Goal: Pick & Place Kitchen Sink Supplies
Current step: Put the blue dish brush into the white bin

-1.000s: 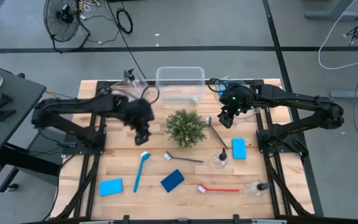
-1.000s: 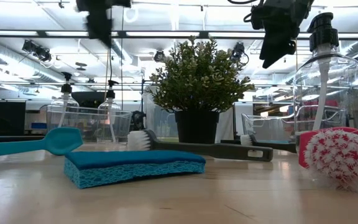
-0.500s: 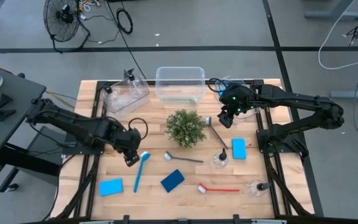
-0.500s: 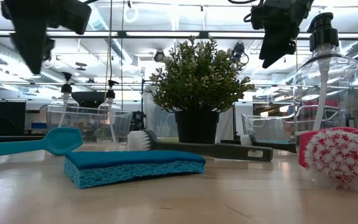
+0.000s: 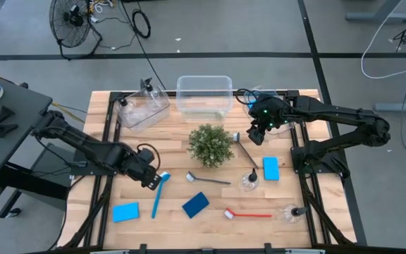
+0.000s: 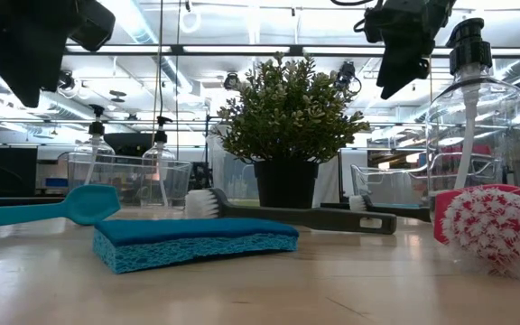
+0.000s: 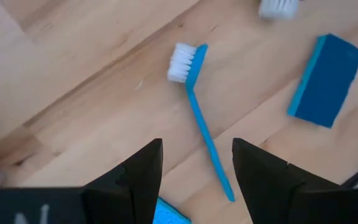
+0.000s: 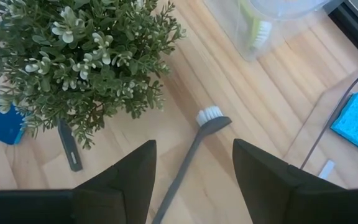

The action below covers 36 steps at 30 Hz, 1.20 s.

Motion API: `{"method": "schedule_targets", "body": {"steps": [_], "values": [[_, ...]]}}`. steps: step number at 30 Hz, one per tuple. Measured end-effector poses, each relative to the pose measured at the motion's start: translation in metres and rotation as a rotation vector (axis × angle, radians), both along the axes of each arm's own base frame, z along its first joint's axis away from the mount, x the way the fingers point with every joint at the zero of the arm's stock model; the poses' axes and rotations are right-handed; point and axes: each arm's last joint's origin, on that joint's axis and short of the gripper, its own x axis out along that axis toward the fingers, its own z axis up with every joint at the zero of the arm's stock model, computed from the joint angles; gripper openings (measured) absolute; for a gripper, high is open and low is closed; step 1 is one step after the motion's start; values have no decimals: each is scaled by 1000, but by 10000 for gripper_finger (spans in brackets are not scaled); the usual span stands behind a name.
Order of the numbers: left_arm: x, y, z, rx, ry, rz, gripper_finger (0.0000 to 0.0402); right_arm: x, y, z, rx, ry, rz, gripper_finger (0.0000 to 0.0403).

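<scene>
Since the earlier high view, the left gripper (image 5: 150, 180) is shifting nearer the blue dish brush (image 5: 158, 193), while the right gripper (image 5: 254, 132) is staying beside the plant (image 5: 210, 144). Left wrist view: both fingers (image 7: 138, 171) are standing apart, empty, framing that thin white-bristled brush (image 7: 197, 112) on open bare wood, a dark blue sponge (image 7: 325, 79) lying well apart.

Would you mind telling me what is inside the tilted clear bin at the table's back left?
The tilted bin holds two clear bottles with black caps. Glare on its walls hides whether anything else lies inside.
</scene>
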Motion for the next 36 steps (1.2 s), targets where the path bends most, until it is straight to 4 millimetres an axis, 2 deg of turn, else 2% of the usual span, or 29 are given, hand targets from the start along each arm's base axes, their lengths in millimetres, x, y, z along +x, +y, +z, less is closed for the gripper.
{"method": "schedule_targets", "body": {"steps": [14, 22, 31, 36], "values": [[21, -14, -35, -46, 167, 146, 197, 0, 0, 0, -19, 6, 32, 213], [31, -21, -47, -73, 167, 225, 197, 0, 0, 0, -19, 7, 32, 213], [38, -29, -67, -31, 211, 217, 197, 0, 0, 0, -25, 8, 42, 213], [47, -33, -75, -14, 167, 204, 197, 0, 0, 0, -25, 7, 42, 213]]}}
